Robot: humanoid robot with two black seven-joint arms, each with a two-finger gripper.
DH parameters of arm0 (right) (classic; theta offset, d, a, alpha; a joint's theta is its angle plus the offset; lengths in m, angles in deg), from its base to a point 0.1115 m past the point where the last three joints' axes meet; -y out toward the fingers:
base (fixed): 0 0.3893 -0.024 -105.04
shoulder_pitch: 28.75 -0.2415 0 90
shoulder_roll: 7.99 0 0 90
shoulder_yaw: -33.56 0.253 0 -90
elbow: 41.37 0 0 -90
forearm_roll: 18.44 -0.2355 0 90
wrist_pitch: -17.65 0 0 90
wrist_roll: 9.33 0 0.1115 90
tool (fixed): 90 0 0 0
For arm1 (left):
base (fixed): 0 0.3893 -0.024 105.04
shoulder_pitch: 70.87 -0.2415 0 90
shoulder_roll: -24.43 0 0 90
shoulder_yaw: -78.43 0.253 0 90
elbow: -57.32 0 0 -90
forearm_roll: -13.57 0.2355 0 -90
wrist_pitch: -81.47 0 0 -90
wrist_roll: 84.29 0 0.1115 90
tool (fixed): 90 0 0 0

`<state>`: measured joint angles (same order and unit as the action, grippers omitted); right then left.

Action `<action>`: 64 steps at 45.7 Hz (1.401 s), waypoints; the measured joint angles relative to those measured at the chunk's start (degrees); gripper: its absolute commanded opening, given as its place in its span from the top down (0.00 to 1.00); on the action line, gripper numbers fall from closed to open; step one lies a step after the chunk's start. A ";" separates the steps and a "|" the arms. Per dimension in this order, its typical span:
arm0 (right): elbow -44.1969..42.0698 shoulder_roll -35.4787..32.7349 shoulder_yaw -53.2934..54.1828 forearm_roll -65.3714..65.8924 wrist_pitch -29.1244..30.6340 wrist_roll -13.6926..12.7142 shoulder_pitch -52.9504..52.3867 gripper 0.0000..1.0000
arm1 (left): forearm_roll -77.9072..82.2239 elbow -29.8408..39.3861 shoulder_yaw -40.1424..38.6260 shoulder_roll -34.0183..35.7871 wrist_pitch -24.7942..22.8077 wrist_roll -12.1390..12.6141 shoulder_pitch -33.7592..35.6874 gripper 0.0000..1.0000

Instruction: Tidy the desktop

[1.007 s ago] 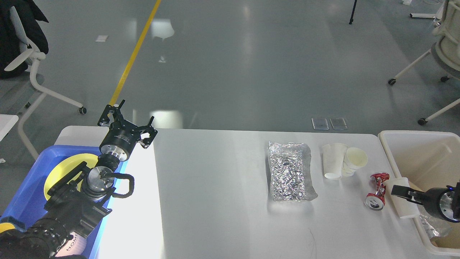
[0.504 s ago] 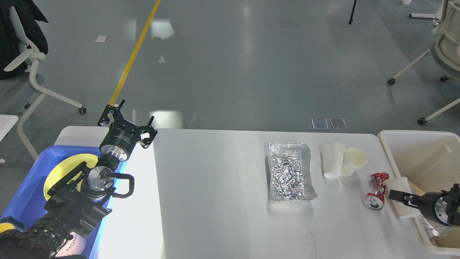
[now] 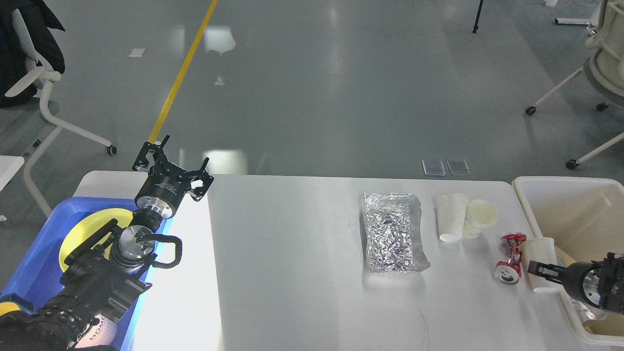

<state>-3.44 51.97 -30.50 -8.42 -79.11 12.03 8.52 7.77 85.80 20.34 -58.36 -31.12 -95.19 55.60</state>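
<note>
The white-grey desktop (image 3: 292, 263) carries a crinkled silver foil bag (image 3: 392, 231), two white paper cups (image 3: 451, 217) leaning together, and a crushed red can (image 3: 508, 258). My right gripper (image 3: 540, 270) comes in from the right edge. It is shut on a third white paper cup (image 3: 538, 251), which lies on its side between the can and the beige bin. My left gripper (image 3: 173, 160) is open and empty, raised over the table's far left edge beside the blue tray.
A beige plastic bin (image 3: 570, 209) stands at the table's right end. A blue tray (image 3: 39, 253) holding a yellow plate (image 3: 85, 226) sits at the left. Office chairs stand on the floor beyond the table.
My right gripper has come down and closed on the paper cup at the bin's edge. The left arm has not moved.
</note>
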 measured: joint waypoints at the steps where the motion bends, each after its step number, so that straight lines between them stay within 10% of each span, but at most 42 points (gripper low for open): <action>1: -0.01 0.02 -0.01 0.00 0.00 0.00 0.05 1.00 | 0.00 0.00 0.00 0.00 0.00 0.00 0.00 0.02; 36: 0.90 -7.54 -1.09 0.25 4.17 2.00 -7.13 1.00 | 0.00 0.00 -0.07 0.00 0.01 0.00 -0.06 0.02; 50: 2.01 -11.18 -1.41 3.87 32.67 3.99 -34.66 1.00 | 0.00 0.00 -0.06 0.00 0.01 0.00 -0.06 0.02; 64: 24.18 -1.68 -1.36 8.53 59.29 -2.46 -66.07 1.00 | 0.00 0.00 -0.04 0.00 0.01 0.00 -0.09 0.02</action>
<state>20.74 50.29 -31.86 0.11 -19.82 9.57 -57.56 7.77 85.79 20.30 -58.36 -31.11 -95.19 55.50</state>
